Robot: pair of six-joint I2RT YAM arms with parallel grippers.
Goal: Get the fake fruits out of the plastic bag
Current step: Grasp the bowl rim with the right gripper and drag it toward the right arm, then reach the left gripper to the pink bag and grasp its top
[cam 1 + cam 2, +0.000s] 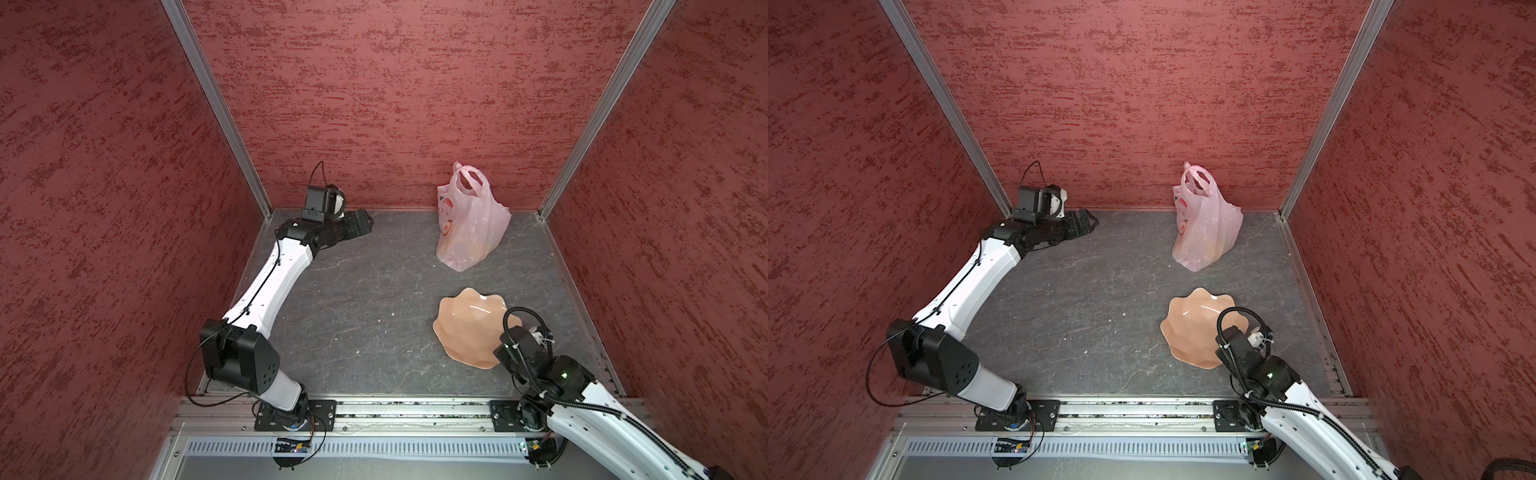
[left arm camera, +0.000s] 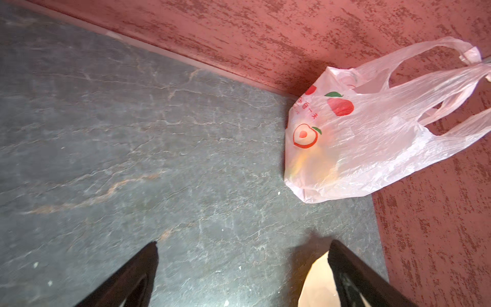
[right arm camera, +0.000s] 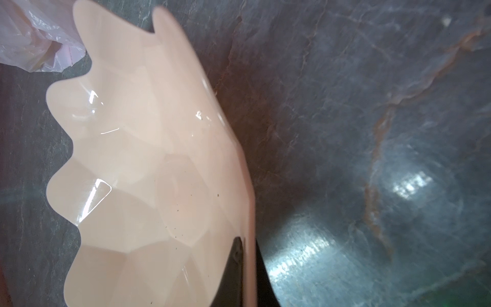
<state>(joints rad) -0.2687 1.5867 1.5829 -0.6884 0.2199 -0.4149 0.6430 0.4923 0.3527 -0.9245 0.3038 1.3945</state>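
The plastic bag (image 1: 471, 224) (image 1: 1206, 226) stands upright against the back wall, right of centre, with its loop handles up. It is pale pink with red fruit prints (image 2: 358, 138). The fake fruits (image 2: 313, 164) show only as blurred yellow and orange shapes through the bag's lower part. My left gripper (image 1: 365, 222) (image 1: 1092, 222) (image 2: 243, 242) is open and empty, high over the floor at the back left, well short of the bag. My right gripper (image 3: 248, 242) (image 1: 500, 355) is shut on the near rim of the tan dish (image 3: 148, 159) (image 1: 469, 328).
The tan wavy-edged dish (image 1: 1196, 324) (image 2: 318, 281) sits in front of the bag on the dark stone-patterned floor (image 1: 353, 311). Red textured walls close in the back and both sides. A metal rail (image 1: 415, 409) with both arm bases runs along the front.
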